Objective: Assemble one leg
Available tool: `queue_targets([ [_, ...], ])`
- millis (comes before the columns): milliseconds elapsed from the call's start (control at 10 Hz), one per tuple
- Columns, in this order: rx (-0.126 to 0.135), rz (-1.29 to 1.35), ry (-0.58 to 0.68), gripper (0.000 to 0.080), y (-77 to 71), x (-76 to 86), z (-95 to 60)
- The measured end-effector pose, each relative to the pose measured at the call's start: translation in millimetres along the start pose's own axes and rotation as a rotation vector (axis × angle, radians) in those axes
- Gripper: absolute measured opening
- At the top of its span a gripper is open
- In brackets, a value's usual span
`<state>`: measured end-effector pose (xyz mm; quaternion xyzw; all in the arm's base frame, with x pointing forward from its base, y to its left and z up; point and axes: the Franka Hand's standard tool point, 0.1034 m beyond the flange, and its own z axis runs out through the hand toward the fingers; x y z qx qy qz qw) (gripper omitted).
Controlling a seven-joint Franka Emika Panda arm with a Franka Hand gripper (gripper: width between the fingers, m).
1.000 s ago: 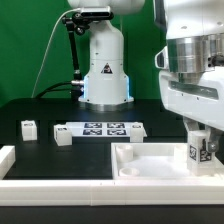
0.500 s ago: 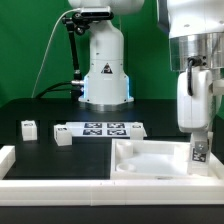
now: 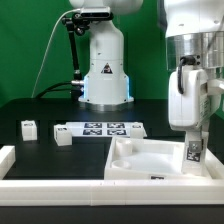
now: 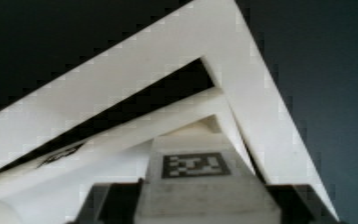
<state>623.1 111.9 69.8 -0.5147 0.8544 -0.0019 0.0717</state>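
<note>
My gripper is at the exterior view's right, shut on a leg, a small white post with a black-and-white tag. It holds the leg upright at the right corner of the large white tray-shaped piece. I cannot tell whether the leg's lower end touches the tray. In the wrist view the leg sits between my dark fingers, with my gripper closed on it and the tray's rims beyond it. Two more legs stand on the table at the left.
The marker board lies mid-table behind the tray. A white robot base stands at the back centre. A white raised border runs along the front and left edge of the work area.
My wrist has turned, and the gripper has shifted slightly towards the exterior view's left with the leg. The tray piece also looks slightly shifted. The loose legs have not moved.
</note>
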Motion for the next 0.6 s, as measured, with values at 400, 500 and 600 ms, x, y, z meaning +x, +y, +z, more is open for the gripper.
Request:
queue_targets([
  [400, 0.001, -0.022, 0.000, 0.0556, -0.2, 0.0, 0.1],
  [500, 0.001, -0.023, 0.000, 0.0640, -0.2, 0.0, 0.1],
  [600, 0.001, -0.023, 0.000, 0.0647, -0.3, 0.0, 0.1],
])
